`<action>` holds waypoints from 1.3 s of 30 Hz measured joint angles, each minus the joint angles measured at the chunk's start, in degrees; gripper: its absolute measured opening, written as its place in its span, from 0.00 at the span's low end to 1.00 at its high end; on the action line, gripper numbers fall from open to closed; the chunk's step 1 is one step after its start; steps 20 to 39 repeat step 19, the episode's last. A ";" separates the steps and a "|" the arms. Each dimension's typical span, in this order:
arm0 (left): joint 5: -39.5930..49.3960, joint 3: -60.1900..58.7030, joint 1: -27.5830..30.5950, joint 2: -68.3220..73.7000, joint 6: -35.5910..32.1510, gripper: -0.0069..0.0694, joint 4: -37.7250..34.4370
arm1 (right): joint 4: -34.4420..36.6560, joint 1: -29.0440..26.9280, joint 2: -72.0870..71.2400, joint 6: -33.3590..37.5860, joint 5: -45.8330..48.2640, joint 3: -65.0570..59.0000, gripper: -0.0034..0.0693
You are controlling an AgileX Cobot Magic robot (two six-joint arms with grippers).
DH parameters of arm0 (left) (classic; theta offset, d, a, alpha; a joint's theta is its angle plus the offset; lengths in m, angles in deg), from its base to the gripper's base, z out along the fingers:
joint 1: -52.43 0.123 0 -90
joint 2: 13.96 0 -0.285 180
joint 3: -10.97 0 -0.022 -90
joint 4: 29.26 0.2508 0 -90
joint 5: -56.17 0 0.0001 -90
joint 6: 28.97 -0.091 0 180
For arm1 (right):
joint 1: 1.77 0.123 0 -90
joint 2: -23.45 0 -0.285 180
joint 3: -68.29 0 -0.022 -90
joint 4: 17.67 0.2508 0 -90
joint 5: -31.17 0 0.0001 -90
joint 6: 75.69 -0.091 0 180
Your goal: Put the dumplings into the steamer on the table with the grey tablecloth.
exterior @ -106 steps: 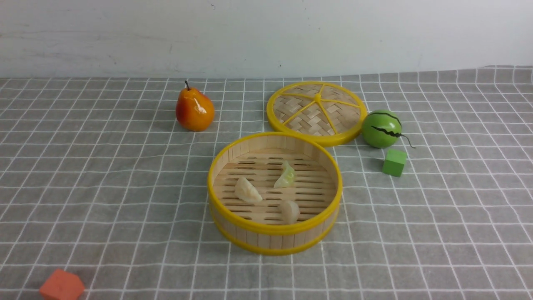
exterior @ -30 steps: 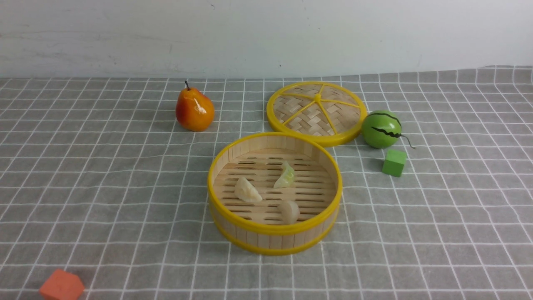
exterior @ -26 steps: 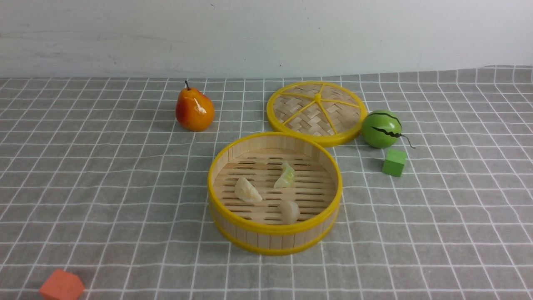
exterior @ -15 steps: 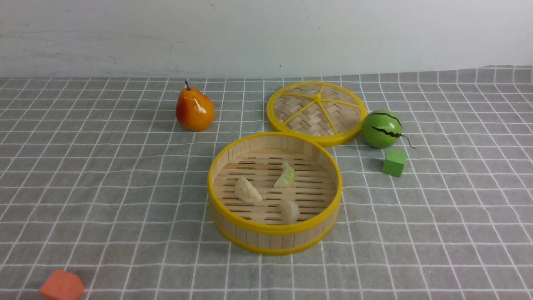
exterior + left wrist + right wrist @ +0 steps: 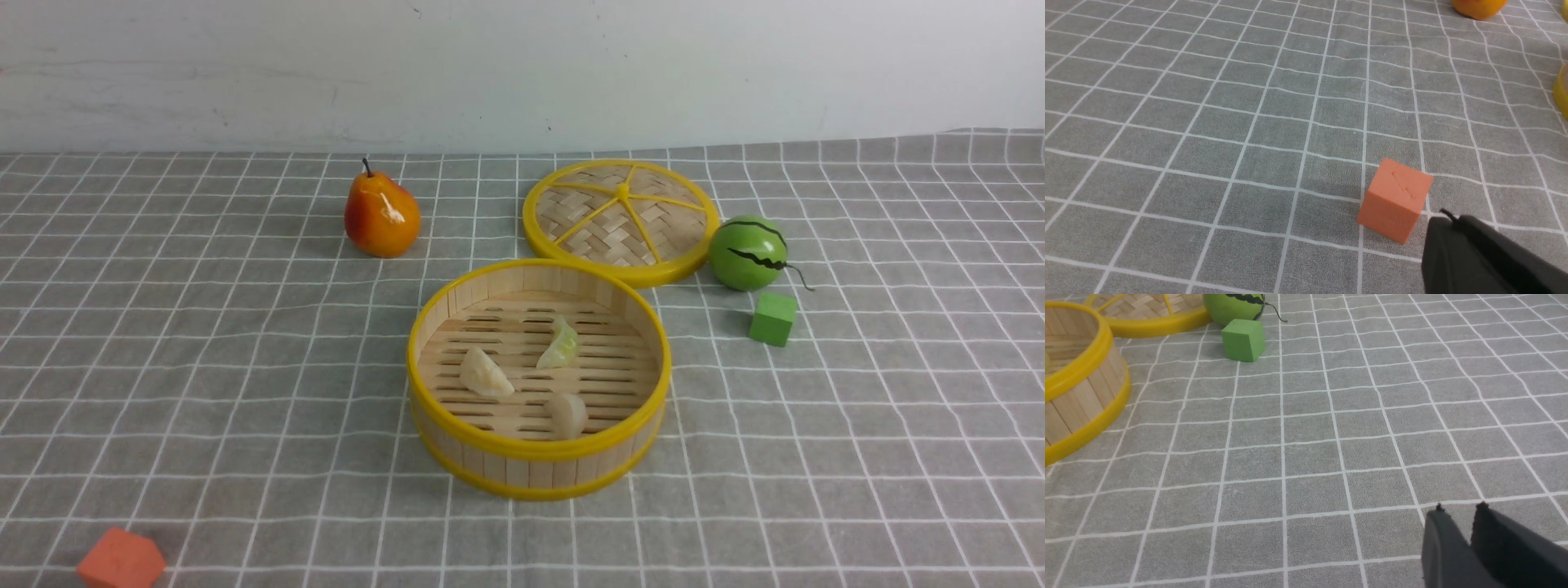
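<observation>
Steamer (image 5: 539,380) at centre of the grey tablecloth (image 5: 204,367), which wholly covers the table (image 5: 939,490). Inside the steamer, on its slatted floor: three dumplings, namely a cream-white dumpling (image 5: 485,373) toward the left wall, a pale green dumpling (image 5: 560,345) toward the far wall, and a second cream-white dumpling (image 5: 568,414) against the near wall, its lower edge cut off by the yellow rim.

Behind the steamer, just beside its far rim: woven lid (image 5: 622,220), lying flat. Right of the lid: toy watermelon (image 5: 749,252), with green cube (image 5: 773,318) just in front of it. Left of the steamer and farther back: pear (image 5: 381,214). Well apart from the steamer, at near left: orange block (image 5: 121,560), partly cut off by the frame edge.

No arm visible in front view. In left wrist view, left gripper (image 5: 1447,220) seen only as one dark mass just beside the orange block, fingers pressed together, nothing between them. In right wrist view, right gripper (image 5: 1458,512) over bare cloth, well apart from the steamer; two fingertips parted by a narrow gap, holding nothing; bodies cut off by the frame.
</observation>
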 joint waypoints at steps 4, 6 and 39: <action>0.00 0.00 0.00 0.00 0.00 0.09 0.00 | -0.05 0.00 0.00 0.00 0.00 0.00 0.22; 0.00 0.00 0.00 0.00 0.00 0.09 0.00 | -0.05 0.00 0.00 0.00 0.00 0.00 0.22; 0.00 0.00 0.00 0.00 0.00 0.11 -0.05 | -0.05 0.00 0.00 0.00 0.00 0.00 0.23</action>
